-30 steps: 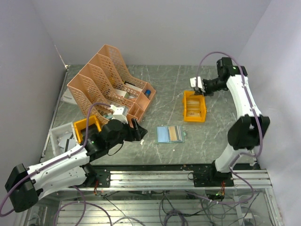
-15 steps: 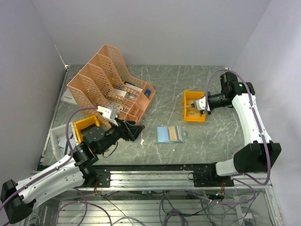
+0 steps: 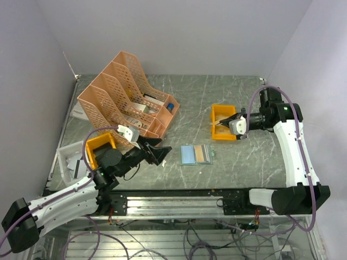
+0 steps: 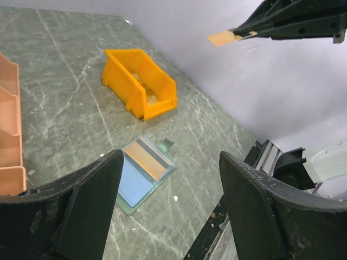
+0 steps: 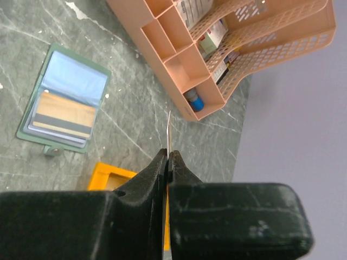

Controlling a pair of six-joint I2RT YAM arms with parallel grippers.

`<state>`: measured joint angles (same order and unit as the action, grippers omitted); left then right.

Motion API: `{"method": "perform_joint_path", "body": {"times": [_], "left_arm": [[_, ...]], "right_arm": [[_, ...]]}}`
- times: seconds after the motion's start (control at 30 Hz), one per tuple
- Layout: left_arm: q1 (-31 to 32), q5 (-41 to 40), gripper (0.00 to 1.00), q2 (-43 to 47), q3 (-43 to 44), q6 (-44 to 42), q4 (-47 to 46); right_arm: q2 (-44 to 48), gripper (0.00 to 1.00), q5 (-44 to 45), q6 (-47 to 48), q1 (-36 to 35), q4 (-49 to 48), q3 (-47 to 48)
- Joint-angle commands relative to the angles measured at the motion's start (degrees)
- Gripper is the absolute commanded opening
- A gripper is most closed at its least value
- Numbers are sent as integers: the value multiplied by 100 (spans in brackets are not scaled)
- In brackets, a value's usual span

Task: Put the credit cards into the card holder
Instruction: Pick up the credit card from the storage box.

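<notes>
We are finding the right claw closed on one tan credit card, pinching it by one short end so that most of the card is projecting forward of the fingertips. From the wrist view the card is showing as a thin edge. We judge that this hold is leaving the free end clear to enter a slot. The claw is hanging in the air above the orange bin, which appears to be the source of the cards.

The card holder is lying opened flat on the tabletop, below the right claw and off toward the left arm, well apart from the card. It is facing up with its slots exposed. A tan card with a dark stripe and a blue panel are showing inside it.

The left claw is standing wide open and gripping nothing. The card holder is lying just ahead of and below its fingertips, not touching them. We judge that it is waiting there to steady the holder during insertion. The peach file rack is sitting behind the left claw and is playing no part here.

We are rating the carry to the holder as the step in hand, with insertion not yet done.
</notes>
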<state>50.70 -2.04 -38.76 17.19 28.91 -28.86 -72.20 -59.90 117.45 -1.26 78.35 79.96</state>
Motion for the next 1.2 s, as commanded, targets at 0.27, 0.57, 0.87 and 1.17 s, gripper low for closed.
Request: {"method": "perform_joint_path", "body": {"times": [0.27, 0.57, 0.87, 1.17], "left_arm": [[-50, 562, 85, -1240, 286, 1037, -1190], [-255, 1071, 84, -2360, 495, 2584, -2080], [-280, 1008, 81, -3005, 158, 3268, -3107], [-316, 1298, 71, -3216, 873, 2764, -2193]], "right_arm": [[-65, 0, 781, -8325, -33, -3392, 105], [-316, 0, -678, -11290, -23, -3940, -801], [-113, 0, -1762, -15417, -52, -8587, -3147], [-334, 0, -2306, -13750, -593, -7404, -2973]]}}
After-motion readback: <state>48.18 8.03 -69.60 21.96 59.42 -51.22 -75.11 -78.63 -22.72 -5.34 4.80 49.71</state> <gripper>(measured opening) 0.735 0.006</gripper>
